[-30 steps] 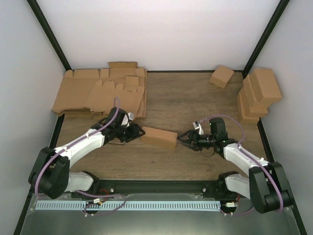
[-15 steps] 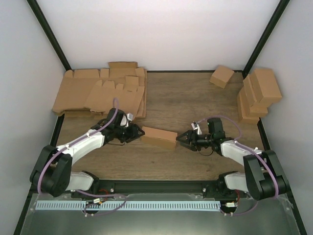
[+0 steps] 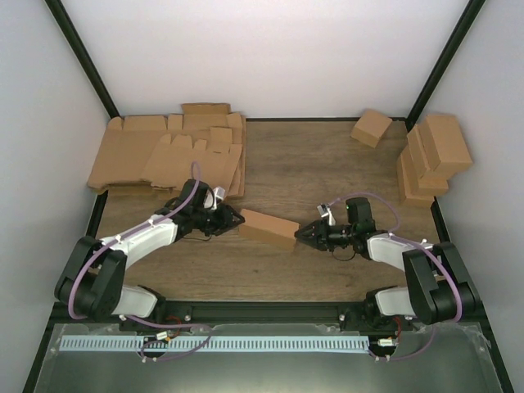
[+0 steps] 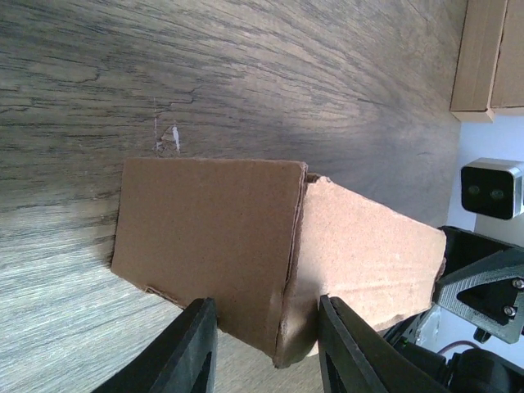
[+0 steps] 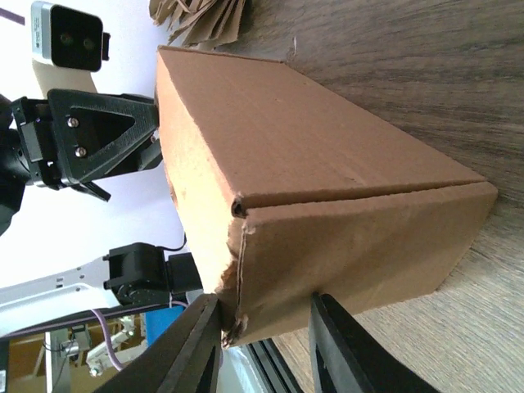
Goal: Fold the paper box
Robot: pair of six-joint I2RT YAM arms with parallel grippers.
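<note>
Room: white walls [image 3: 262, 57] are closing in a wooden table [image 3: 327, 172], with black posts running up the corners.
Hard to see: both wrist views are cutting their own fingers off at the bottom edge, so only the tips are showing. I cannot tell whether any tip is actually pressing on cardboard.
Background clutter: flat cardboard blanks [image 3: 168, 155] are overlapping at the far left, each hiding part of the next. Folded boxes [image 3: 430, 160] are leaning in a pile at the far right, and a lone box [image 3: 371, 128] is sitting near them.
Paper box [image 3: 268, 227]: it is lying mid-table between the two arms as a closed brown oblong, slightly skewed. The right wrist view is showing a seam running along one long edge and a ragged, slightly torn corner. The left wrist view is showing one panel edge standing a little proud.
Left gripper [image 3: 236, 219]: its jaws are standing partly apart at the box's left end, a corner of the box sitting between the fingertips [image 4: 196, 344].
Right gripper [image 3: 301, 236]: it is doing likewise at the right end, its fingertips [image 5: 205, 336] standing apart around the ragged corner and nothing looking clamped.
</note>
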